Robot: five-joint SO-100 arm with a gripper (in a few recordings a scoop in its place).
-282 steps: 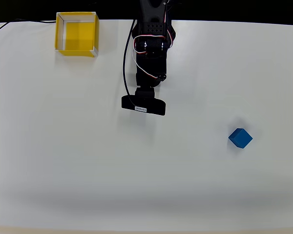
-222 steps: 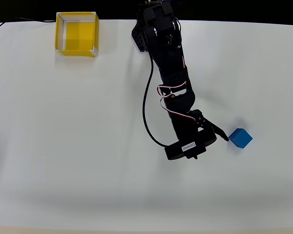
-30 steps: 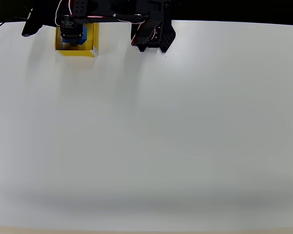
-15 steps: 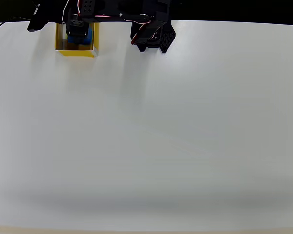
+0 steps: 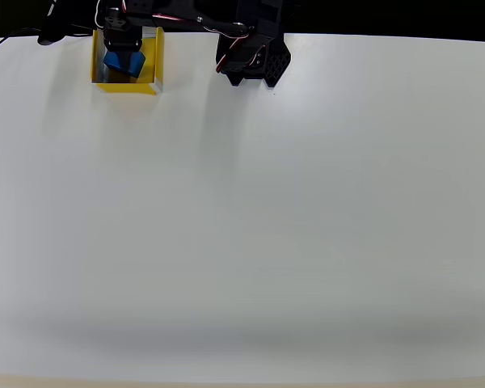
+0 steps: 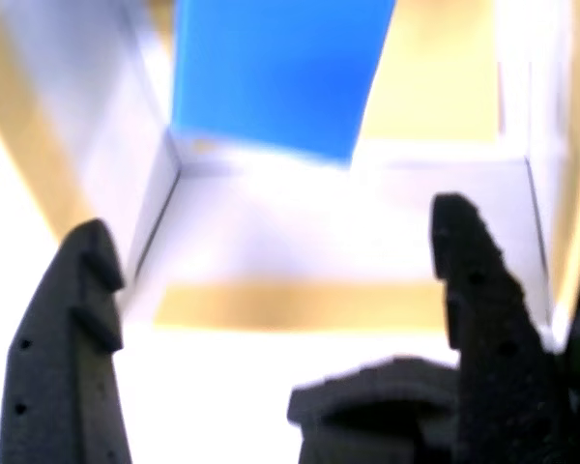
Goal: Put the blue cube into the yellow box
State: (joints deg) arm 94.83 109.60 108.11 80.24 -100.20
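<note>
1. The gripper [image 6: 271, 319] hung over the yellow box [image 5: 153, 65] at the far left corner of the white table [image 5: 250, 226], its two black fingers [image 6: 72, 348] spread wide with nothing between them

2. The blue cube [image 6: 275, 72] lay just ahead of the fingertips in the wrist view, clear of both of them and apparently resting on the box floor beside a whitish wall; the overhead view showed the cube [image 5: 113, 62] inside the box [image 6: 300, 304], partly under the arm [image 5: 178, 14]

3. The step in hand looked like the release, with the cube already delivered and the task all but finished

4. The next move probably called for a straight lift clear of the thin walls, so that neither finger snagged the rim or dragged the box along

5. No brand, label or readable writing could be made out on the cube, the box or the arm
</note>
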